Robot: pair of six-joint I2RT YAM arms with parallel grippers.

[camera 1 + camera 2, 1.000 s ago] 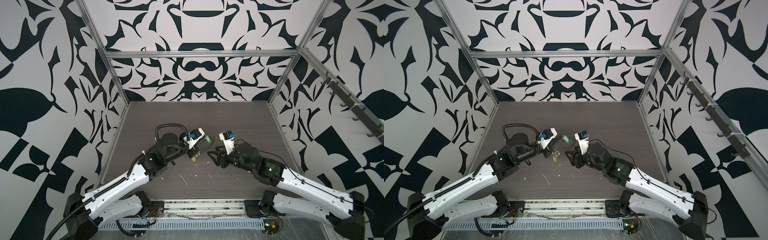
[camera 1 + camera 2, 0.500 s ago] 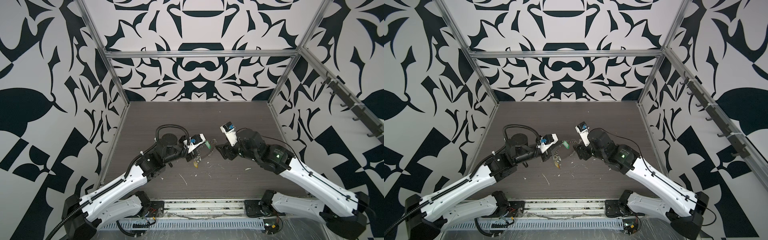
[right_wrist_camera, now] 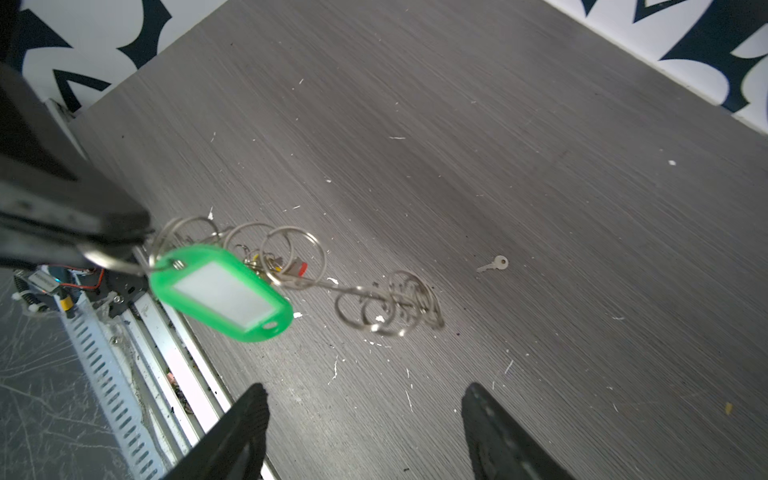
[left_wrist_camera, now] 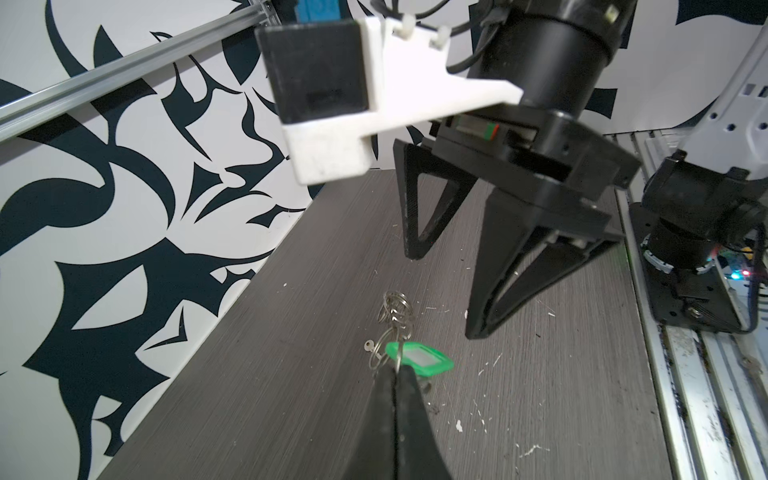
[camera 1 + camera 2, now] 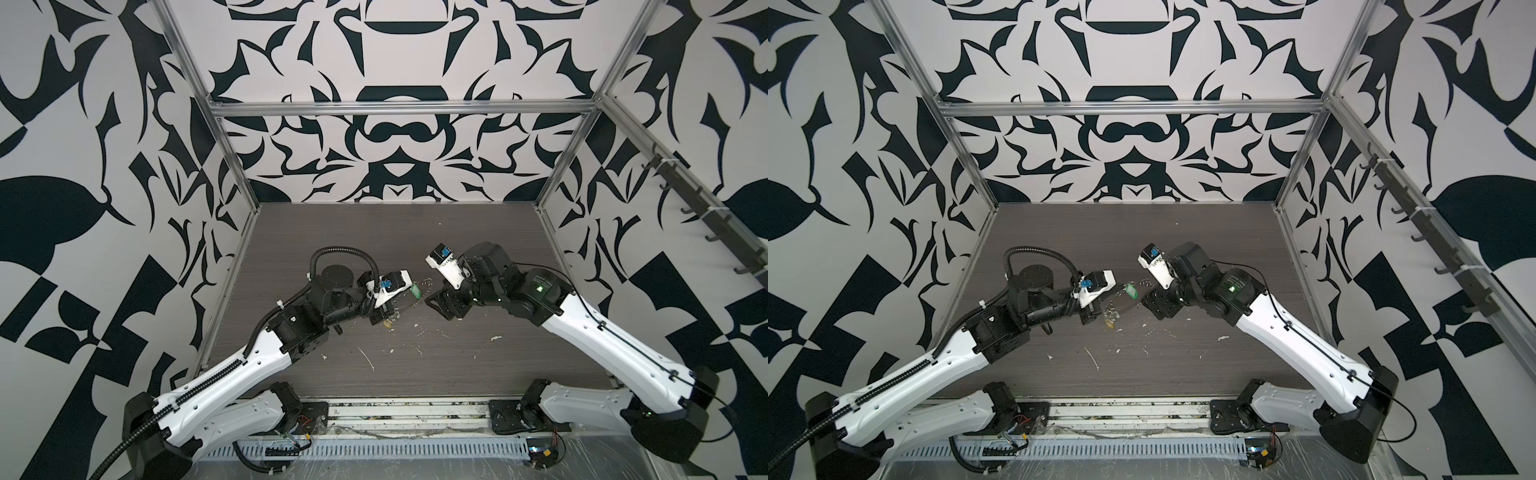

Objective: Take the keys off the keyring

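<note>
The keyring (image 3: 291, 257) is a chain of silver wire rings, lifted at one end while its far loops (image 3: 390, 305) hang above the table. A green tag (image 3: 220, 293) (image 5: 415, 291) (image 5: 1132, 290) hangs from the lifted end, and a red tag (image 3: 301, 268) and small keys hang among the rings. My left gripper (image 4: 397, 370) is shut on a ring beside the green tag (image 4: 419, 359). One silver key (image 3: 494, 264) lies loose on the table beyond the loops. My right gripper (image 3: 363, 388) (image 5: 436, 305) hovers open and empty, short of the chain.
The dark wood-grain table (image 5: 415, 365) is strewn with white scraps (image 5: 368, 359). Patterned walls close in the left, back and right. A metal rail (image 5: 407, 409) and the arm bases run along the front edge.
My right gripper has stayed close to the keyring. My left gripper stays shut on the ring and has sunk slightly.
</note>
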